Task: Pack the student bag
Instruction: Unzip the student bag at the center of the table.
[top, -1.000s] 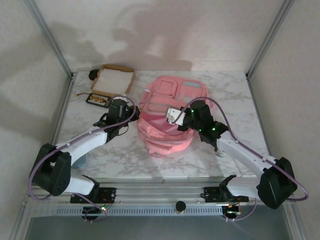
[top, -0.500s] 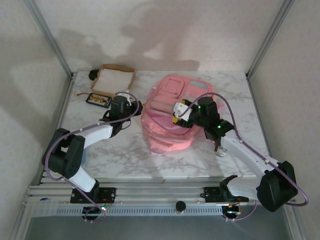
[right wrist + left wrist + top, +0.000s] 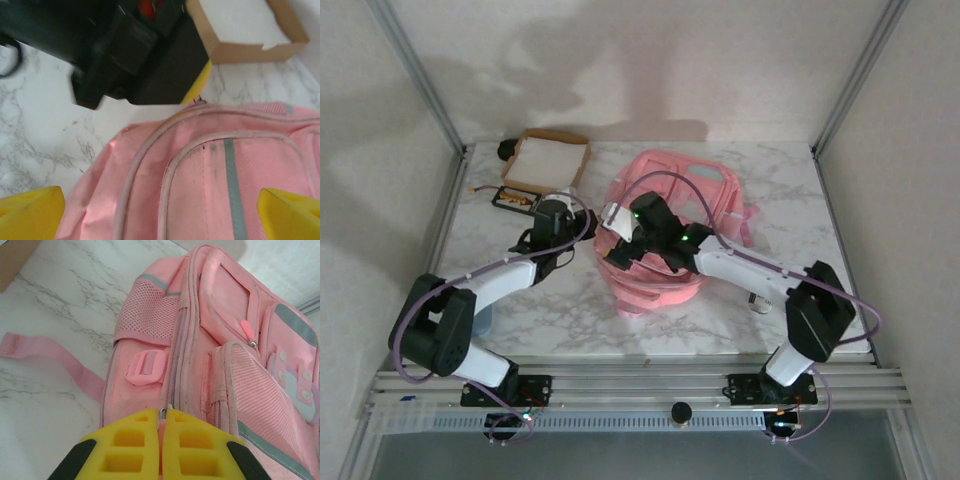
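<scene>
My L claw [image 3: 161,422] is pinched on the zip pull [image 3: 162,411] of the student bag [image 3: 692,185], R claw [image 3: 160,212] gapes wide just above it; zip looks shut, so I reckon opening + loading are yet to do.

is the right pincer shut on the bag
No, the right pincer has its yellow fingers wide apart at the bottom corners of the right wrist view, over the student bag.
</scene>
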